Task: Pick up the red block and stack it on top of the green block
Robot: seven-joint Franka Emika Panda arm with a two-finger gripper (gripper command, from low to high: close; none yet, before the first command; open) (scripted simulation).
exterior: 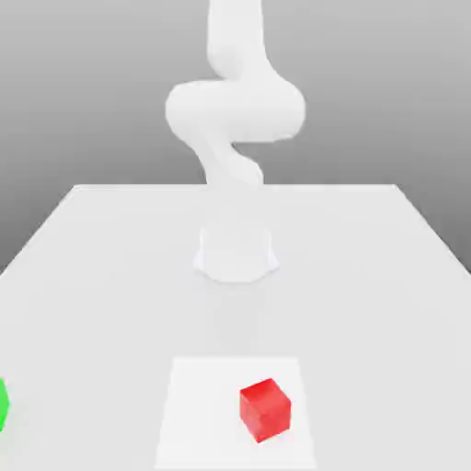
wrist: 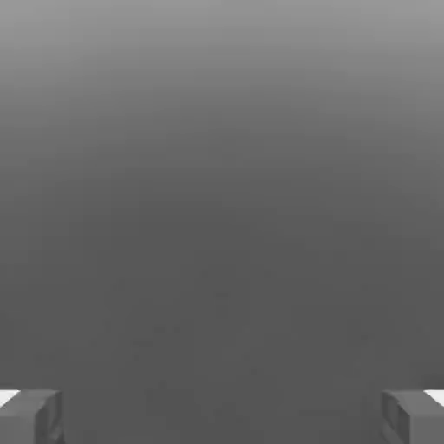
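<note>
The red block (exterior: 265, 409) is a small bright cube resting on a lighter square patch (exterior: 198, 414) near the table's front edge in the exterior view. At that view's far left edge a sliver of the green block (exterior: 3, 405) shows, cut off by the frame, well apart from the red one. My gripper (wrist: 222, 418) is open in the hand view: its two grey fingertips (wrist: 31, 418) stand far apart with nothing between them, facing a plain grey backdrop. The white arm (exterior: 235, 110) rises from its base and leaves the exterior view at the top.
The white table (exterior: 110, 276) spreads wide around the arm's round base (exterior: 236, 256), which stands at the middle toward the back. A grey wall lies behind.
</note>
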